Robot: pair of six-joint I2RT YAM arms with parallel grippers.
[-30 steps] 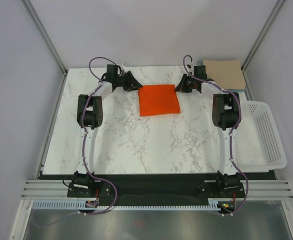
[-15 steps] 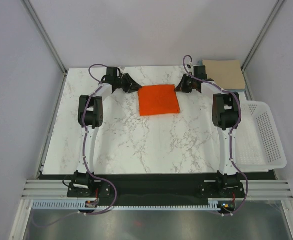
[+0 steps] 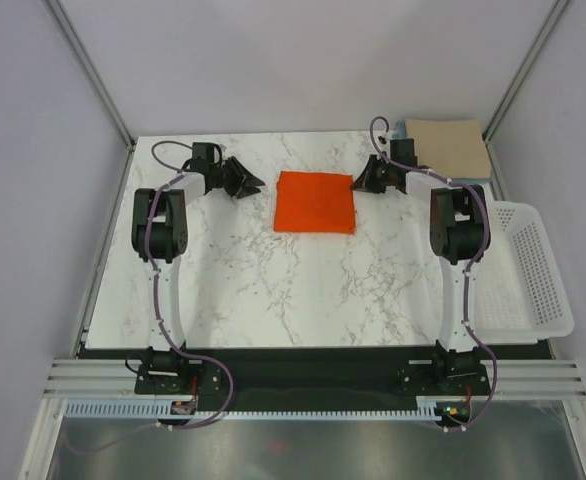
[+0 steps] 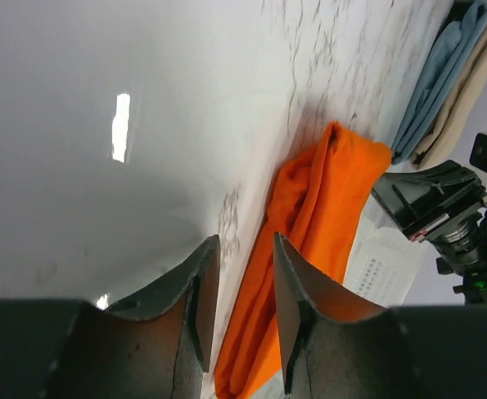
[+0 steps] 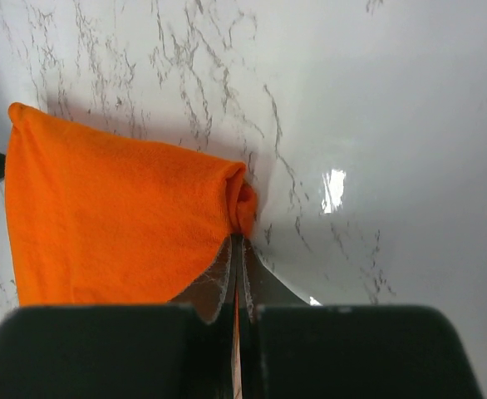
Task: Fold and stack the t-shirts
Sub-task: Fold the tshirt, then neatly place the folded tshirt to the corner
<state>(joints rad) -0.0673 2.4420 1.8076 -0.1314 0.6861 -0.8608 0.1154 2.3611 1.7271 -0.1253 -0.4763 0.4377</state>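
Pinching a corner of the soft square-folded orange cloth t-shirt (image 3: 315, 202), right hand (image 3: 356, 184) clamps shut; left hand (image 3: 258, 187) alongside, spread apart, empty.

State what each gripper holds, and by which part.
Right gripper pinches the orange t-shirt by its far right corner; left gripper is open, holding nothing.

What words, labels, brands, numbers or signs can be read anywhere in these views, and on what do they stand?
None can be read in any view.
The folded bright orange cloth t-shirt, the folded tan-beige cloth t-shirt, the white perforated plastic basket and the white marble table are all plain.
The left arm and the right arm show no legible marking.
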